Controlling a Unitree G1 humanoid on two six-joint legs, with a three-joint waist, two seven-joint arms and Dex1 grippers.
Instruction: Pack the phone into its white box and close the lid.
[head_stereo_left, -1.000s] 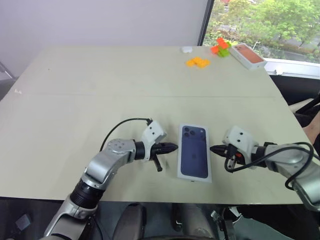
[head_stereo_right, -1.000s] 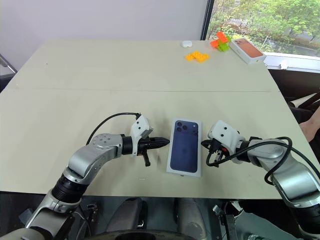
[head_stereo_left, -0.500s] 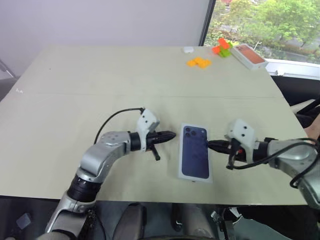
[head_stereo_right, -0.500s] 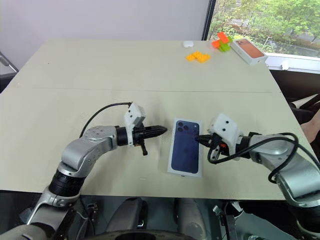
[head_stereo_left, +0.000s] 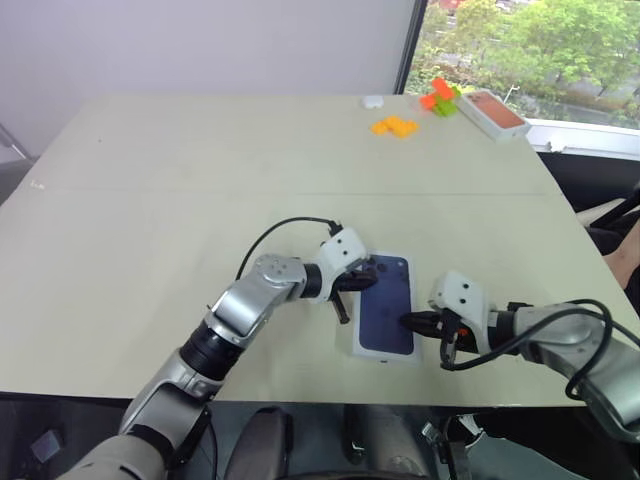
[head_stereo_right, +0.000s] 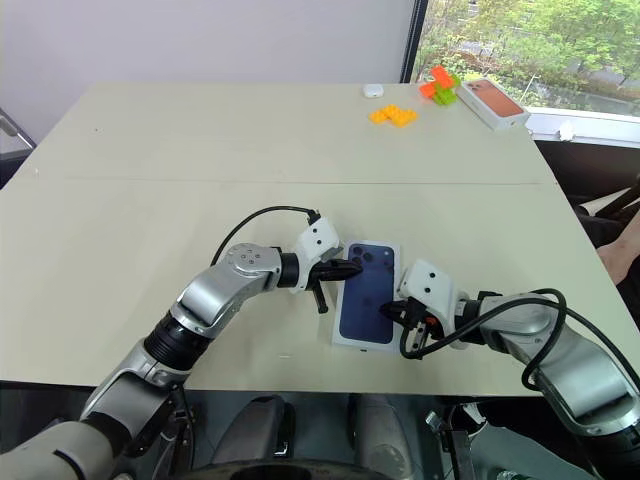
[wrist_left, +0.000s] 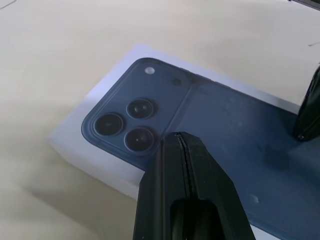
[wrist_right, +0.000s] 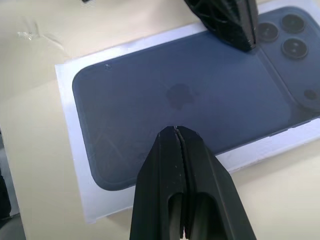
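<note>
The white box (head_stereo_right: 365, 343) lies shut near the table's front edge, with a picture of the phone on its lid. The pictured navy back sits flush inside the white border, with the camera cluster (wrist_left: 127, 122) at the far end. My left gripper (head_stereo_right: 352, 268) is shut, and its tip rests over the lid's far-left corner beside the cameras. My right gripper (head_stereo_right: 385, 311) is also shut, with its tip on the lid's right side nearer the front. In the right wrist view, the right gripper (wrist_right: 176, 131) points at the lid's middle and the left gripper (wrist_right: 230, 25) is at the camera end. The lid is in view.
An orange-red-topped box (head_stereo_right: 494, 102) sits at the far right corner of the table. Orange bricks (head_stereo_right: 394, 114), an orange-and-green block (head_stereo_right: 441, 83) and a small white object (head_stereo_right: 373, 89) lie beside it. The table's front edge (head_stereo_right: 300, 380) runs just in front of the white box.
Both shut grippers have moved inward from beside the box onto its lid. The left came from the left to the camera end, and the right came from the right to the nearer part.
</note>
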